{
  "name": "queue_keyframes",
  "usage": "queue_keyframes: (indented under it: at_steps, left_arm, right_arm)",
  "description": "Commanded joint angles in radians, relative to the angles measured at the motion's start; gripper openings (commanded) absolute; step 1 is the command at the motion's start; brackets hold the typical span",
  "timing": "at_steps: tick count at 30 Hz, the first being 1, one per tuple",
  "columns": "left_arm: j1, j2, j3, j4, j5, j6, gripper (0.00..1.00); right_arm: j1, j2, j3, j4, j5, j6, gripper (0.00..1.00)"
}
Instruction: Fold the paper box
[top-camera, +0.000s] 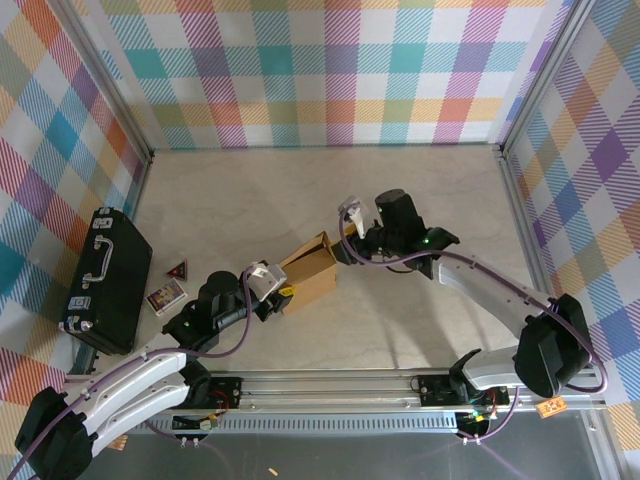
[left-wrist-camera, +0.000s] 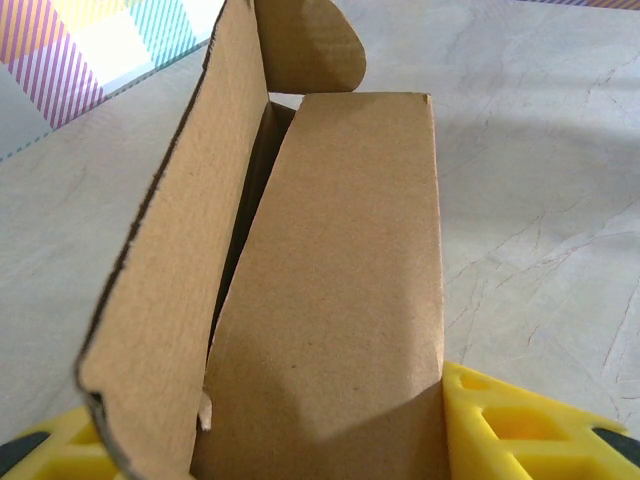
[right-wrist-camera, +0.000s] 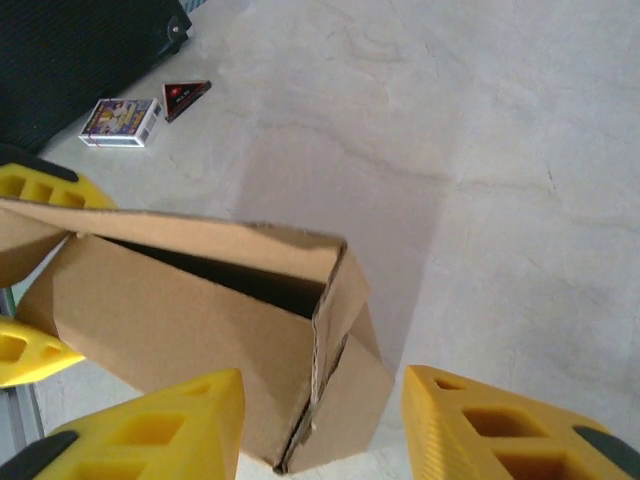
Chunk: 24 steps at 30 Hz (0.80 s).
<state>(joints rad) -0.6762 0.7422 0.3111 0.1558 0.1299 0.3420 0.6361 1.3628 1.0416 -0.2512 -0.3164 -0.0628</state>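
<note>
1. Plaid wall panels (top-camera: 330, 70): many-coloured, closing the work area on three sides.

2. Table (top-camera: 420, 190): pale, marble-patterned top with a metal rail along the near edge.

3. Black hard case (top-camera: 105, 280): stands upright at the left edge of the table with its handle up, well apart from the box.

4. Paper box (top-camera: 310, 272): plain brown corrugated cardboard, partly formed into a long rectangular sleeve. It sits near the middle of the table, between the two grippers. One long flap stands up along its side and carries a rounded tab at the far end. The end facing the right arm is covered by cardboard flaps; a dark gap runs along the long flap. Whether the box touches the table cannot be told.

5. Left gripper (left-wrist-camera: 260, 395): yellow fingers clamped on the near end of the box, one on each side, with the cardboard pinched between them.

6. Right gripper (right-wrist-camera: 322, 378): yellow fingers spread apart. The corner of the box's covered end lies between them, and the right-hand finger stands just clear of the cardboard — no pinch visible.

7. Small printed card pack (right-wrist-camera: 120, 122): lies flat just beside the case.

8. Dark red triangular piece (right-wrist-camera: 187, 97): lies flat just beside the pack.
</note>
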Motion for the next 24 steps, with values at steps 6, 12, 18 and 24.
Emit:
queue_keyframes:
  at_steps: [6,12,18,24]
  left_arm:
    - [-0.016,-0.003,0.023,-0.059,0.002,0.025,0.38]
    - [-0.019,-0.003,0.023,-0.059,-0.003,0.026,0.38]
    - [-0.020,-0.001,0.023,-0.056,-0.007,0.024,0.38]
    - [-0.020,-0.001,0.020,-0.052,-0.012,0.022,0.38]
  right_arm:
    - [0.002,0.082,0.075,-0.049,-0.042,-0.005,0.32]
    - [0.004,0.086,0.062,-0.046,-0.029,-0.017,0.10]
    - [0.009,0.066,0.028,-0.026,-0.053,-0.020,0.00]
    - [0.031,0.046,-0.023,-0.019,-0.028,-0.012,0.00]
